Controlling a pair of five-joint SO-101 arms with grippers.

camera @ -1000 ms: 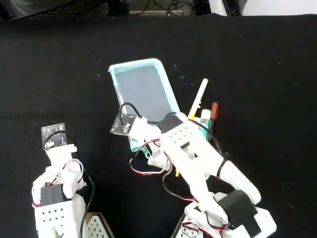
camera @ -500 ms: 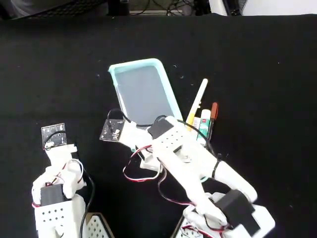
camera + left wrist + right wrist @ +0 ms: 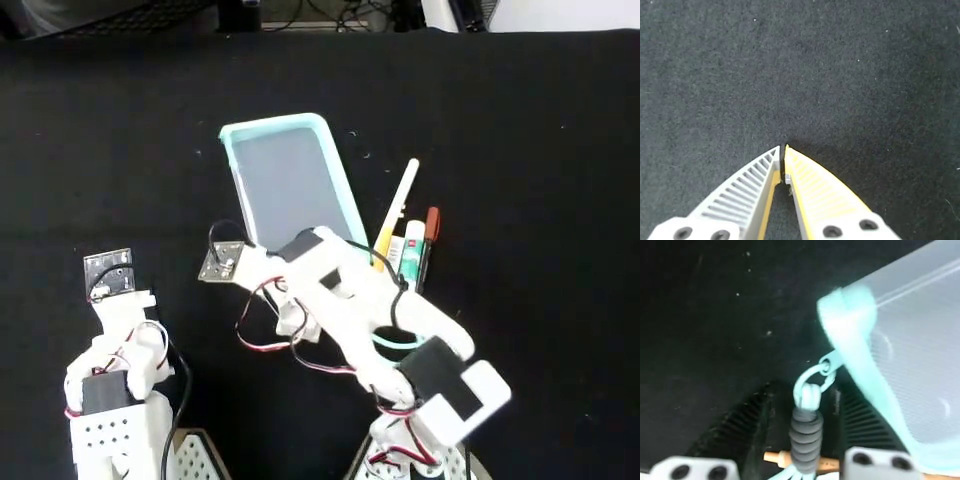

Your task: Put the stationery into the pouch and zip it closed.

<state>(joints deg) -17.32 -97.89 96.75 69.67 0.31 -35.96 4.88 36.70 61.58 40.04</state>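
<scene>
The teal pouch lies on the black bench, with the pens just beside it. In the right wrist view the right claw is spread, and the zipper pull hangs between its fingers at the pouch corner. In the high view the arm covers that end. The left claw is pressed together over the bench, well apart from the pouch.

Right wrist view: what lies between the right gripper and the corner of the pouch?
The zipper pull, a dark ribbed grip on a teal ring, runs from the pouch corner to the right gripper there.

Even overhead light leaves the black table matte, the pouch faintly glossy.
</scene>
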